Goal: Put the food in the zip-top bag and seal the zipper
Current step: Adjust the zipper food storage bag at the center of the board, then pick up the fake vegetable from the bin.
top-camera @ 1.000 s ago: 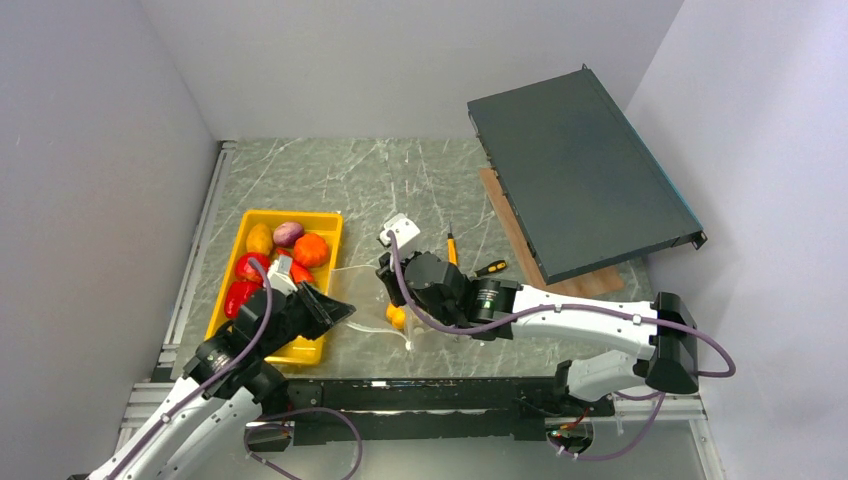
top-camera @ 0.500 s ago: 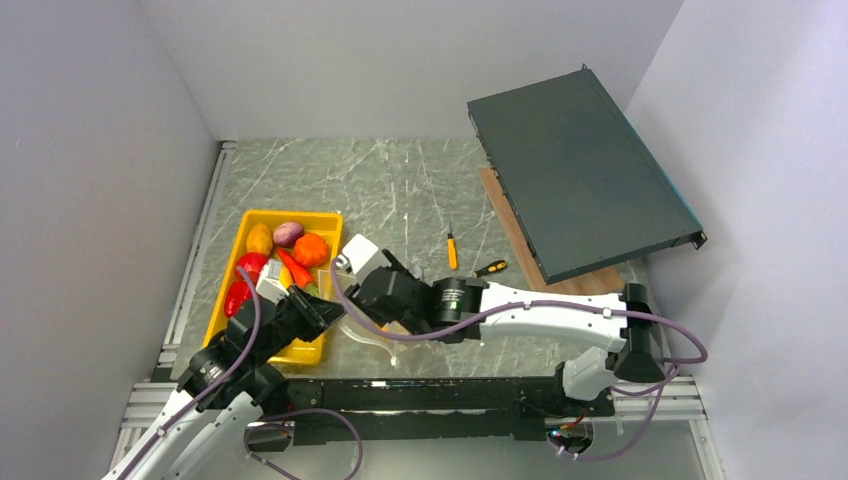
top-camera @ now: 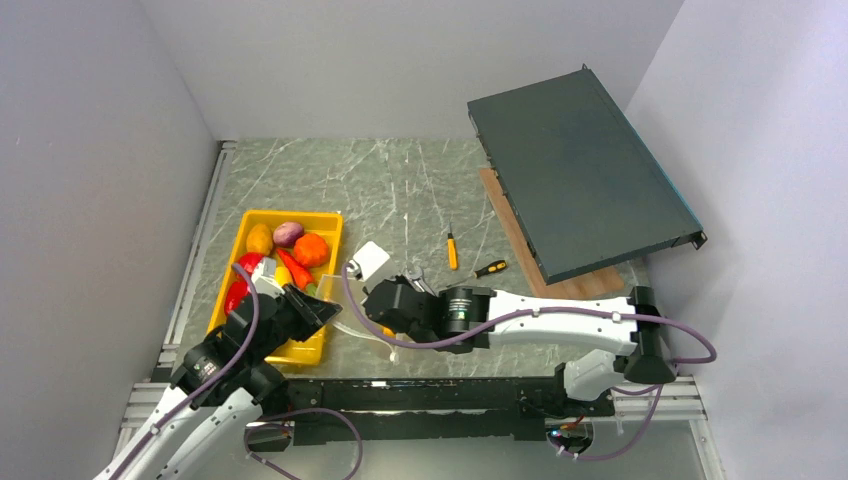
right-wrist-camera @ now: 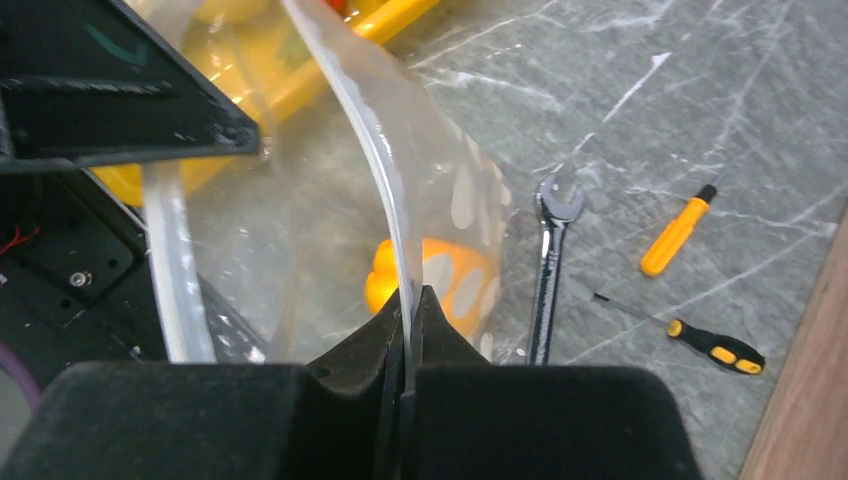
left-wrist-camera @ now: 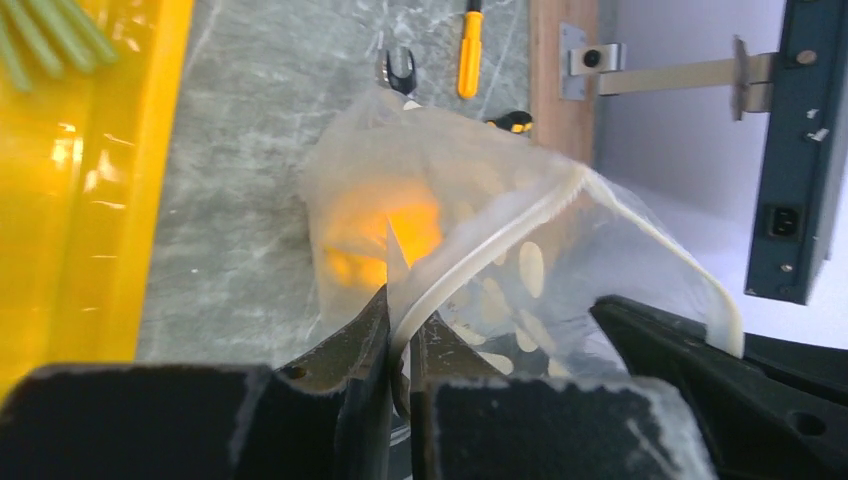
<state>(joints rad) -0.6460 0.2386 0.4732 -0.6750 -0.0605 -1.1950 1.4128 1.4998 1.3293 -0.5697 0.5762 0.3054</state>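
— Just beside the yellow tray [left-wrist-camera: 130,200]: floppy, surely feather-light bag [left-wrist-camera: 480,200], mouth stretched open.
— Clamped tight by left gripper [left-wrist-camera: 400,310] and right gripper [right-wrist-camera: 405,300], one rim each. Probably slick film, so best pinching the stiffer zipper [left-wrist-camera: 500,225]. Orange piece [right-wrist-camera: 440,275] inside.

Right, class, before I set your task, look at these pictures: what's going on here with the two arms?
Both arms are handling the zip-top bag. The left gripper and the right gripper are each shut on the zipper at its mouth, which gapes open between them. One orange piece of food lies inside. The other food sits in the yellow tray, so filling is unfinished and the zipper is unsealed.
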